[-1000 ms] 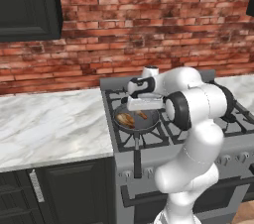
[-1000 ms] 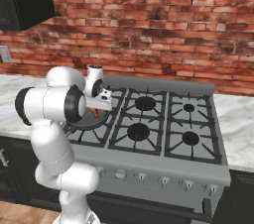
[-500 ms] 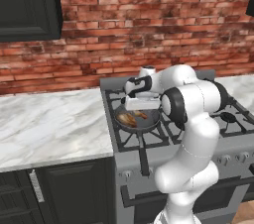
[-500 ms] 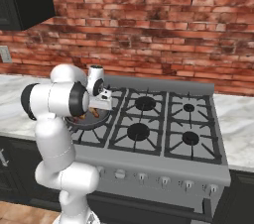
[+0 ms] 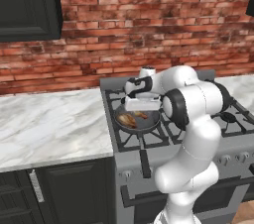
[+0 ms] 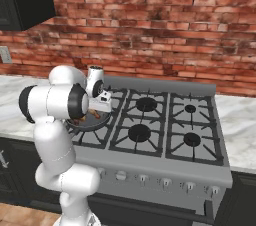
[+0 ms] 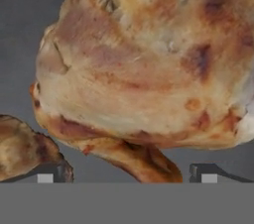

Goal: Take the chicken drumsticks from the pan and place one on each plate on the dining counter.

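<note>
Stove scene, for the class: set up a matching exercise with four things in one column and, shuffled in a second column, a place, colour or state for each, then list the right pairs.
Column one:
1. pan
2. gripper
3. chicken drumsticks
4. brick wall

Column two:
A. red-brown, behind the stove
B. lying in the pan, golden-brown
C. open, close above a drumstick
D. resting on the front left burner of the stove

Right pairs: 1-D, 2-C, 3-B, 4-A
</note>
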Controlling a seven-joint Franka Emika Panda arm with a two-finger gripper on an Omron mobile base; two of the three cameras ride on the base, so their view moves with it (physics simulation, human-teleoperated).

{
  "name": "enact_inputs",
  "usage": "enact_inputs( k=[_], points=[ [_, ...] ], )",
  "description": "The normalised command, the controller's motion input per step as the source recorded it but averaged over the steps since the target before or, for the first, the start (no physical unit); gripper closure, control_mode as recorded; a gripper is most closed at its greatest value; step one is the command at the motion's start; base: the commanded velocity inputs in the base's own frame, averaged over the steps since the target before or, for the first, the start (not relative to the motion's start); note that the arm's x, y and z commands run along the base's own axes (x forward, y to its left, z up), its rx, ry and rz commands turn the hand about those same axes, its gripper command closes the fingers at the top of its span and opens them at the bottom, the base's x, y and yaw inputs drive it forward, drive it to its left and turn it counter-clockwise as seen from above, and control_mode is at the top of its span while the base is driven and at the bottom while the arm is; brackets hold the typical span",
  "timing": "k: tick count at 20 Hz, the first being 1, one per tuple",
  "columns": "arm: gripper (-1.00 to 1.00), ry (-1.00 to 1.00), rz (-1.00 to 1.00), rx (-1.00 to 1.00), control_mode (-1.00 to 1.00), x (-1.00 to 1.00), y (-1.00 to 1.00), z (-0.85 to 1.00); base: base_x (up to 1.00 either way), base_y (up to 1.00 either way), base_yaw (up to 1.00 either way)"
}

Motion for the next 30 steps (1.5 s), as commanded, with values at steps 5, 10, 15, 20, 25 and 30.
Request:
enact_inputs(
  k=[5, 10, 15, 20, 25, 30],
  points=[
    [-1.0, 0.0, -0.07, 0.0, -1.0, -0.04, 0.13, -0.12, 0.0, 0.0, 0.0],
    [-1.0, -0.01, -0.01, -0.03, -1.0, 0.16, 0.06, -0.13, 0.0, 0.0, 0.0],
    [-1.0, -0.01, 0.01, -0.11, -1.0, 0.0, 0.01, -0.23, 0.0, 0.0, 0.0],
    [-1.0, 0.0, 0.02, -0.07, -1.0, -0.02, 0.01, -0.22, 0.0, 0.0, 0.0],
    [1.0, 0.0, 0.0, 0.0, -1.0, -0.04, 0.02, -0.31, 0.0, 0.0, 0.0],
    [1.0, 0.0, 0.01, 0.0, -1.0, -0.1, 0.0, -0.41, 0.0, 0.0, 0.0]
  ],
)
